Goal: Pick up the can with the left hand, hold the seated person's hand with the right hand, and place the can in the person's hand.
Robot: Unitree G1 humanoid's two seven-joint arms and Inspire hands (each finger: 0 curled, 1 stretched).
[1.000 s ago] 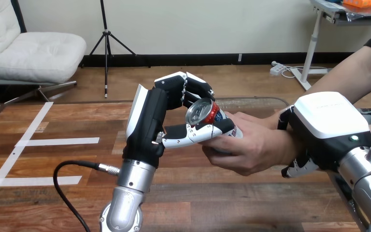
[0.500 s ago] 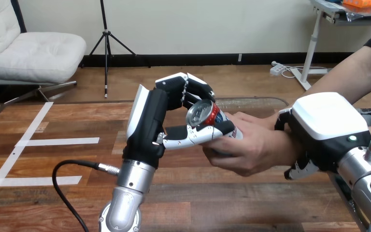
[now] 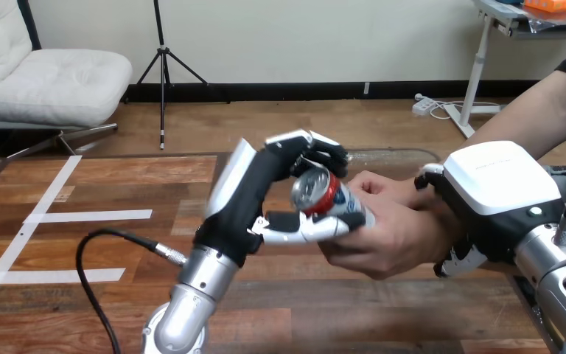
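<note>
Clenched can [image 3: 323, 193] with left hand [image 3: 259, 193] against person's hand [image 3: 390, 240]; clasped wrist [image 3: 432, 221] with right hand [image 3: 490, 184]; risked a drop onto bench [image 3: 155, 184] if loosened before person's grip closed.

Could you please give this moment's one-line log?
left hand shut on can | person's hand on can | right hand shut on person's wrist

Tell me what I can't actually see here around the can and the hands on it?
In the head view:
1. The can's bottom end: wrapped inside the person's hand.
2. The can's underside: behind the left hand's thumb.
3. The right hand's palm: behind that hand's own back.
4. The person's arm: cut off by the right edge.
</note>
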